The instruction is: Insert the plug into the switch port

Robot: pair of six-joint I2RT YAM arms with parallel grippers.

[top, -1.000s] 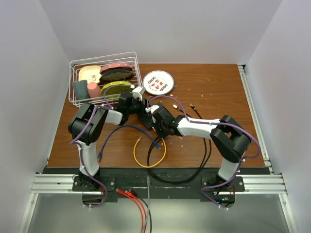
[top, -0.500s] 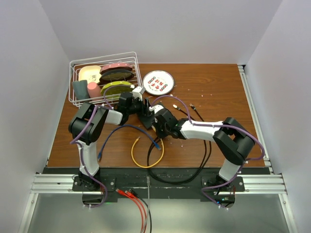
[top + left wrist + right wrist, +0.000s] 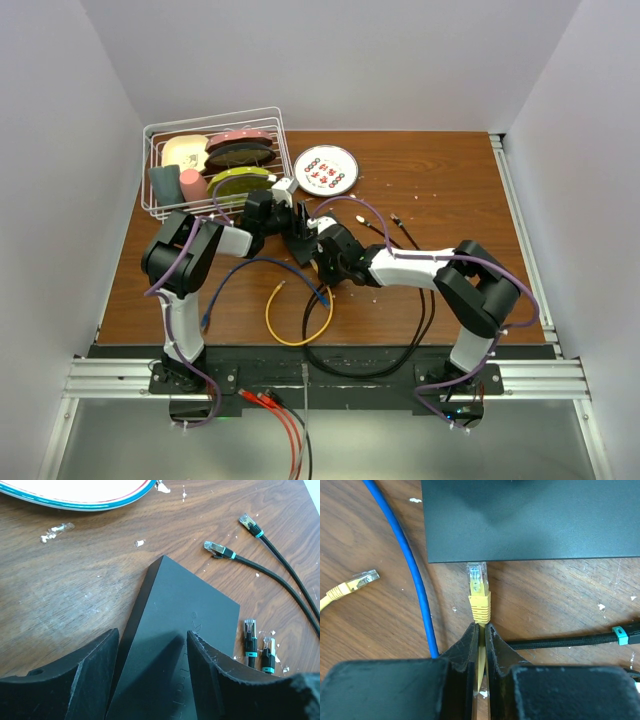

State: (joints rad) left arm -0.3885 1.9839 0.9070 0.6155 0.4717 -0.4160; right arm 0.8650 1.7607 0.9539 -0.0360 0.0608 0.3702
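The switch box [image 3: 530, 520] is a flat matte black box lying on the table; it also shows in the top view [image 3: 301, 246]. Its port edge faces my right gripper, and the ports themselves are hidden. My right gripper [image 3: 481, 626] is shut on the yellow cable just behind the yellow plug [image 3: 478, 590]. The plug's clear tip touches the box's near edge, towards its left end. My left gripper [image 3: 152, 640] straddles the box [image 3: 185, 600], one finger on its dark side face and one on its top.
A blue cable [image 3: 410, 565] runs left of the plug. The yellow cable's other plug [image 3: 357, 582] lies further left. Black cables with teal-banded plugs [image 3: 216, 547] lie to the right. A white plate [image 3: 326, 169] and a white wire basket [image 3: 215, 160] stand at the back left.
My right gripper has moved slightly right and turned a little with the yellow plug. The yellow cable loop has shifted left. The left arm has not moved.
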